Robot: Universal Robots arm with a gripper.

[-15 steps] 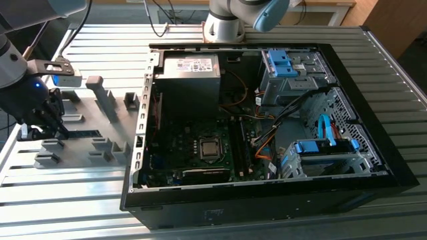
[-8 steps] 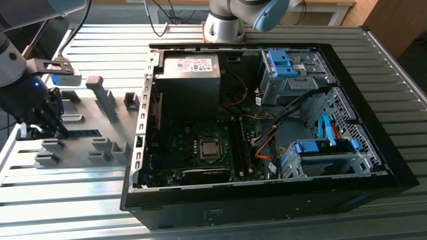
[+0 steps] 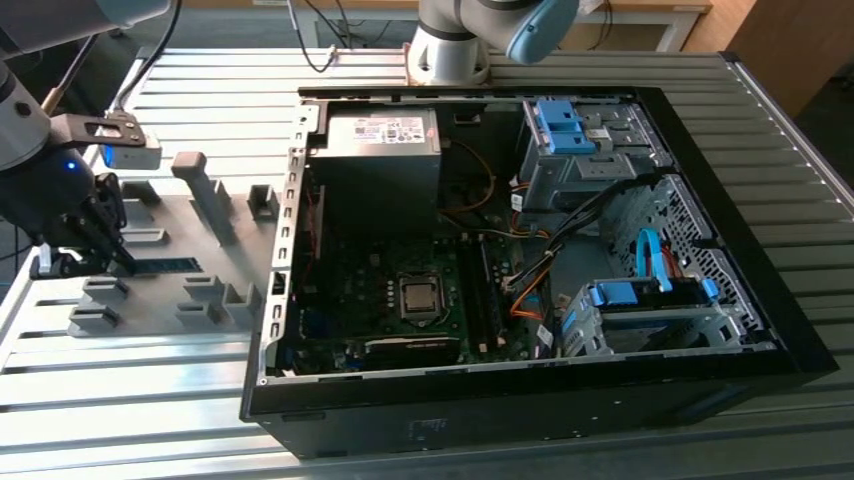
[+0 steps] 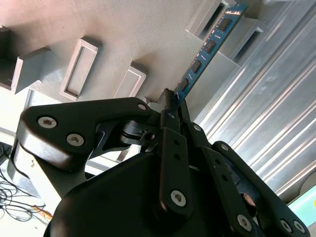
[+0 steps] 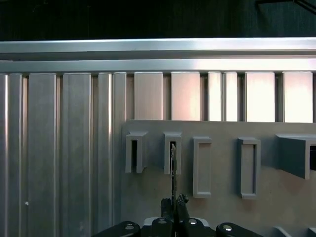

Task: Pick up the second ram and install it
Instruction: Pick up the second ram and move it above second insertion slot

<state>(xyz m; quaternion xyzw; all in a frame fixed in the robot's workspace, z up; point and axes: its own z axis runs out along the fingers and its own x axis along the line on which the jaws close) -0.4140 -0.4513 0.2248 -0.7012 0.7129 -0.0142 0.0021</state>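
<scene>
In the second wrist view, the black gripper (image 4: pixel 170 98) has its fingers (image 4: pixel 170 133) drawn nearly together. They pinch the near end of the second ram (image 4: pixel 207 47), a thin blue stick with a row of dark chips. The stick runs away from the fingertips, and its far end is in the air above a slotted block of the grey holder fixture (image 4: pixel 113 29).

In the first wrist view, the ram shows edge-on as a thin dark line reaching from the gripper over one of the upright slots. Other rectangular slots stand beside it on the fixture plate.

In the exterior view, the gripper (image 3: pixel 114 262) hangs low over the fixture at the exterior view's left. The fixture rests on a ribbed aluminium table (image 3: pixel 200 110).

Farther toward the exterior view's right, an open black computer case (image 3: pixel 787 330) lies on its side. Inside it are:
- a grey power supply (image 3: pixel 378 150)
- a dark motherboard (image 3: pixel 347 300) with a bare processor in its socket (image 3: pixel 420 297)
- loose cables
- blue drive brackets (image 3: pixel 561 125) set in metal cages
</scene>
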